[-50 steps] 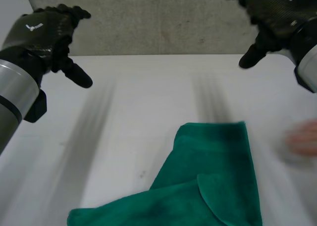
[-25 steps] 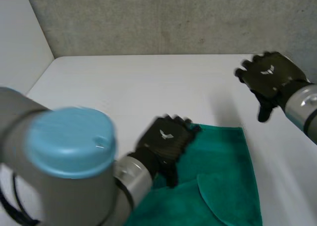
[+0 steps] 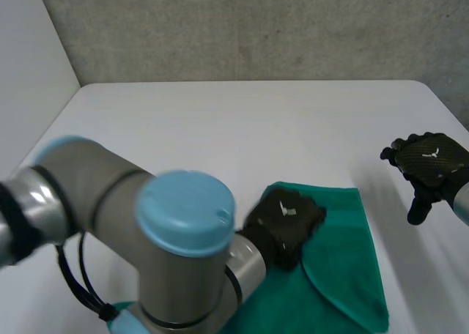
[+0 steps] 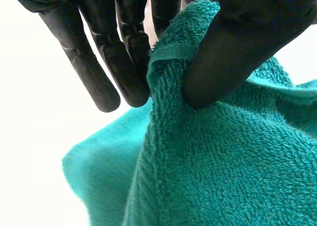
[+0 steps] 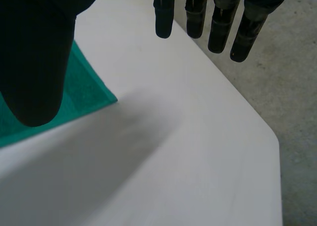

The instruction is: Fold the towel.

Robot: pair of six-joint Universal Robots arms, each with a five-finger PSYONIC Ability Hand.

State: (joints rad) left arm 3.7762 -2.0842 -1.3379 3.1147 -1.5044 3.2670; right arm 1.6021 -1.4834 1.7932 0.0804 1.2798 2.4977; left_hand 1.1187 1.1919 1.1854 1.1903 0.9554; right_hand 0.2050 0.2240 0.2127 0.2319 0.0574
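A green towel [image 3: 344, 261] lies crumpled on the white table [image 3: 220, 129], near its front, with one flap folded over. My left hand [image 3: 286, 220] holds the towel's far left part. In the left wrist view the thumb [image 4: 233, 52] and fingers [image 4: 124, 62] of my left hand pinch the towel's hemmed edge [image 4: 171, 52], which is lifted off the table. My right hand [image 3: 429, 165] hovers to the right of the towel, apart from it, open with straight fingers [image 5: 218, 23]. A towel corner [image 5: 84, 94] lies beside its thumb [image 5: 34, 62].
My left arm [image 3: 146, 239], with its light-blue cap, crosses the front left of the table and hides the towel's near left part. A grey wall [image 3: 256, 26] stands behind the table. The table's far edge and the grey wall [image 5: 292, 77] lie beyond my right hand's fingertips.
My left hand came down from the far left onto the towel and closed on its edge. My right hand dropped from the far right to beside the towel. A person's hand at the right edge is gone.
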